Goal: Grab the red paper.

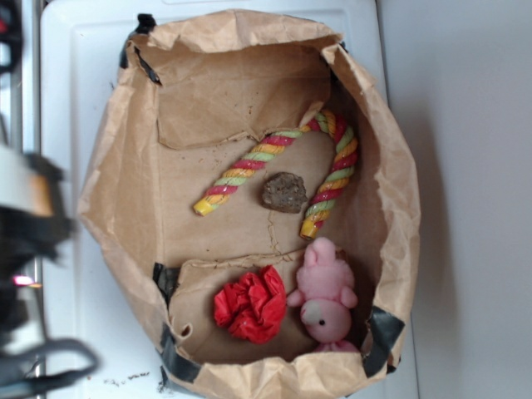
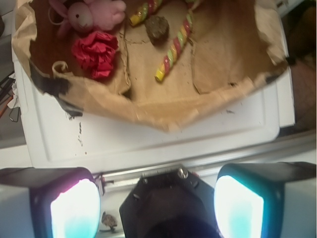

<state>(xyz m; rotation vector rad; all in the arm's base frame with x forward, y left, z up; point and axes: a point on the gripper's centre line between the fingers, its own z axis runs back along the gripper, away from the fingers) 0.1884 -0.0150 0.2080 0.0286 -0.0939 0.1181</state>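
The claw (image 2: 157,208) is hovering released over the white surface (image 2: 148,144); the red paper (image 2: 95,53) is lying well beyond it, touching the pink plush toy (image 2: 91,15).

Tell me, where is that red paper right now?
The red paper lies inside the brown paper bag, near the bottom edge of the exterior view, just left of the pink plush toy.

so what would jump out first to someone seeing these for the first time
Probably the red paper, a glossy crumpled wad at the near end of the brown paper bag, right beside the pink plush toy. Next, the striped rope cane arching around a brown lump mid-bag. The pincer hangs open outside the bag.
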